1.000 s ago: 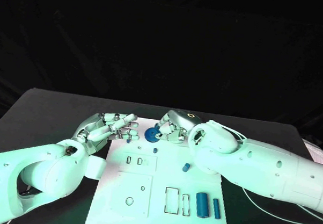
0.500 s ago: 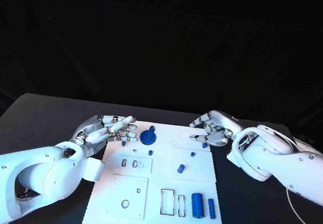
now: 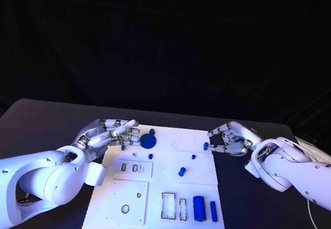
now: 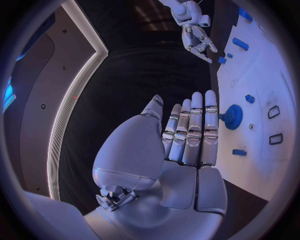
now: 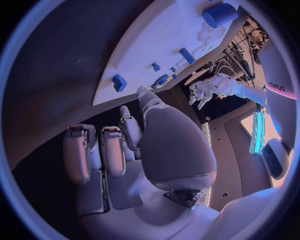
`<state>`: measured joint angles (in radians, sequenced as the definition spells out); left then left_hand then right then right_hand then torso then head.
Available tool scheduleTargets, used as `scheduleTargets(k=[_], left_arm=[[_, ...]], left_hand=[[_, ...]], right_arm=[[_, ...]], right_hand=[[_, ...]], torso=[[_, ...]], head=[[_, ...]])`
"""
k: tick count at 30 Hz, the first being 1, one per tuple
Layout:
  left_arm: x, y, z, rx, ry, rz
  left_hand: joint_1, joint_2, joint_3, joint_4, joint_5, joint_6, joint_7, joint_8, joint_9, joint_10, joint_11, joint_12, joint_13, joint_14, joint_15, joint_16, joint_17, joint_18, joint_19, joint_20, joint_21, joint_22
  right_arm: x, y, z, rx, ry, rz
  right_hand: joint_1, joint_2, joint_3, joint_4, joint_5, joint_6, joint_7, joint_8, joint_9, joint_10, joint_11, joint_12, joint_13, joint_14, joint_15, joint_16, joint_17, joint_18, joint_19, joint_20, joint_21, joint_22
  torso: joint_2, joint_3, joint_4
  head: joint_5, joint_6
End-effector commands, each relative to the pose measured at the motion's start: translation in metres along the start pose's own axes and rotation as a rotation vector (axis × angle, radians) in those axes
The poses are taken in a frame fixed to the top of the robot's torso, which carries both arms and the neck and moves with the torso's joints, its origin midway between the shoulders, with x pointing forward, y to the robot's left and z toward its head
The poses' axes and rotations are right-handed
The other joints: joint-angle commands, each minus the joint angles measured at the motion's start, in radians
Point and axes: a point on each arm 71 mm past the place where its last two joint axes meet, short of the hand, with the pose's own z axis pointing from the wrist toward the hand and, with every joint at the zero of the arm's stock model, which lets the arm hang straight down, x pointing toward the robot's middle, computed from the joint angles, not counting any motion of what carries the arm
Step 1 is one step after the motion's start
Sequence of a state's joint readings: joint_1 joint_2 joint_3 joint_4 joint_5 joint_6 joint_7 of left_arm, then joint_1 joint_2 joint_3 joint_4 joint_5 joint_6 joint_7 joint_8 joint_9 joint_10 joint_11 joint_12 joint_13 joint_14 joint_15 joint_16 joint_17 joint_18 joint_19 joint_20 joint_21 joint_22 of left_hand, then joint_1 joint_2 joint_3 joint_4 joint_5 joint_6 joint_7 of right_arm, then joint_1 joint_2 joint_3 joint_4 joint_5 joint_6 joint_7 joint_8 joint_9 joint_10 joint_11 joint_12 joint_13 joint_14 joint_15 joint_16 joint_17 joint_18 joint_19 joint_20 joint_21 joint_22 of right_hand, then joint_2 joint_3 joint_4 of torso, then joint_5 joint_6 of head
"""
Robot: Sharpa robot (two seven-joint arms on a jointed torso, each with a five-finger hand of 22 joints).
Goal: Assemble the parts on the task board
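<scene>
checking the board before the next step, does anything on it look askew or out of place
Nothing looks damaged or spilled. A small blue part stands upright on the task board. The blue gear sits near the far edge, and two blue cylinders lie side by side, not yet assembled.

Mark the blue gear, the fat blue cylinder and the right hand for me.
blue gear (image 3: pixel 148 140): head view, on its round face.
fat blue cylinder (image 3: pixel 199 207): head view, mid-length of its body.
right hand (image 3: pixel 228 139): head view, on the middle of the hand.
</scene>
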<state>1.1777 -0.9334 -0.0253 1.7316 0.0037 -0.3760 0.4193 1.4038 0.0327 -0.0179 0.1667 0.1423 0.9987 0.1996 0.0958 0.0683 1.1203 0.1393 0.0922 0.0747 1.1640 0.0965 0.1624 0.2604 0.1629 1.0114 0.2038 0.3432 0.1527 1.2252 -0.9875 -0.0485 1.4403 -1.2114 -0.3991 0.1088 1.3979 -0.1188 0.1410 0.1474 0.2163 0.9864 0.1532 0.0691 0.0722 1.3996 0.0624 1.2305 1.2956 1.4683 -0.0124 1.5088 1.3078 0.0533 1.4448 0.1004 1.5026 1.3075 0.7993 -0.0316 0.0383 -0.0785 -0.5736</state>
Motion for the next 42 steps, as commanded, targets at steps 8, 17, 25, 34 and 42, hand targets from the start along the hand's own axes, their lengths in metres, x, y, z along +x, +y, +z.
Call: scheduleTargets(k=[8, 17, 25, 34, 42], left_arm=[[0.002, 0.001, 0.000, 0.004, 0.023, -0.013], [0.003, 0.002, 0.001, 0.003, 0.023, -0.013], [0.002, 0.002, 0.000, 0.002, 0.019, -0.012], [0.001, 0.002, 0.000, 0.001, 0.019, -0.012], [0.001, 0.002, 0.000, -0.001, 0.017, -0.011]], left_hand=[[0.004, 0.002, -0.001, -0.008, -0.005, 0.005, -0.001, -0.006, 0.000, 0.005, 0.004, -0.007, 0.001, 0.006, -0.002, -0.005, 0.002, 0.020, 0.006, -0.001, 0.000, 0.000], [0.004, 0.002, -0.002, -0.008, -0.005, 0.004, 0.000, -0.008, -0.001, 0.004, 0.005, -0.009, 0.000, 0.006, -0.002, -0.005, 0.003, 0.020, 0.006, -0.001, 0.000, 0.000], [0.004, 0.002, -0.002, -0.008, -0.005, 0.004, 0.000, -0.008, -0.001, 0.004, 0.005, -0.009, 0.000, 0.006, -0.002, -0.005, 0.003, 0.020, 0.006, -0.001, 0.000, 0.000], [0.004, 0.002, -0.002, -0.008, -0.005, 0.004, 0.000, -0.008, -0.001, 0.004, 0.005, -0.009, 0.000, 0.006, -0.002, -0.005, 0.003, 0.020, 0.006, -0.001, 0.000, 0.000], [0.004, 0.003, -0.002, -0.008, -0.005, 0.003, 0.001, -0.009, -0.001, 0.003, 0.005, -0.010, 0.000, 0.006, -0.001, -0.007, 0.004, 0.020, 0.006, -0.001, 0.000, 0.000]], right_arm=[[0.009, -0.008, 0.006, 0.014, 0.035, -0.011], [0.017, -0.010, 0.014, 0.031, 0.055, -0.015], [0.022, -0.009, 0.017, 0.029, 0.073, -0.011], [0.024, -0.009, 0.018, 0.028, 0.079, -0.010], [0.026, -0.008, 0.019, 0.024, 0.089, -0.009]], right_hand=[[0.002, -0.003, -0.005, -0.005, -0.008, -0.012, 0.000, -0.007, -0.002, -0.007, 0.002, -0.005, -0.002, 0.078, 0.005, 0.003, 0.145, -0.015, 0.005, 0.003, 0.003, 0.097], [0.019, 0.021, 0.005, -0.017, -0.012, -0.004, 0.000, 0.000, 0.000, -0.006, 0.001, -0.002, 0.002, 0.078, 0.005, 0.004, 0.147, -0.015, 0.005, 0.004, 0.003, 0.098], [0.024, 0.031, 0.011, -0.024, -0.014, 0.017, -0.003, 0.007, 0.003, -0.002, -0.001, 0.004, 0.007, 0.078, 0.003, 0.004, 0.148, -0.015, 0.006, 0.003, 0.003, 0.099], [0.038, 0.067, 0.041, -0.040, -0.058, 0.066, -0.016, 0.019, 0.009, 0.006, -0.012, 0.016, 0.018, 0.079, -0.005, 0.007, 0.154, -0.016, 0.009, -0.003, 0.005, 0.104], [0.045, 0.085, 0.065, -0.055, -0.067, 0.105, -0.030, 0.033, 0.014, 0.015, -0.023, 0.028, 0.029, 0.080, -0.014, 0.009, 0.158, -0.016, 0.010, -0.011, 0.005, 0.106]], torso=[[0.001, 0.0002, 0.0005], [0.000, -0.0008, 0.0027], [-0.001, -0.0002, -0.0003], [-0.001, 0.0006, 0.0011], [0.000, 0.0010, 0.0005]], head=[[0.001, -0.006], [0.009, -0.012], [0.011, -0.015], [0.008, -0.015], [0.007, -0.016]])
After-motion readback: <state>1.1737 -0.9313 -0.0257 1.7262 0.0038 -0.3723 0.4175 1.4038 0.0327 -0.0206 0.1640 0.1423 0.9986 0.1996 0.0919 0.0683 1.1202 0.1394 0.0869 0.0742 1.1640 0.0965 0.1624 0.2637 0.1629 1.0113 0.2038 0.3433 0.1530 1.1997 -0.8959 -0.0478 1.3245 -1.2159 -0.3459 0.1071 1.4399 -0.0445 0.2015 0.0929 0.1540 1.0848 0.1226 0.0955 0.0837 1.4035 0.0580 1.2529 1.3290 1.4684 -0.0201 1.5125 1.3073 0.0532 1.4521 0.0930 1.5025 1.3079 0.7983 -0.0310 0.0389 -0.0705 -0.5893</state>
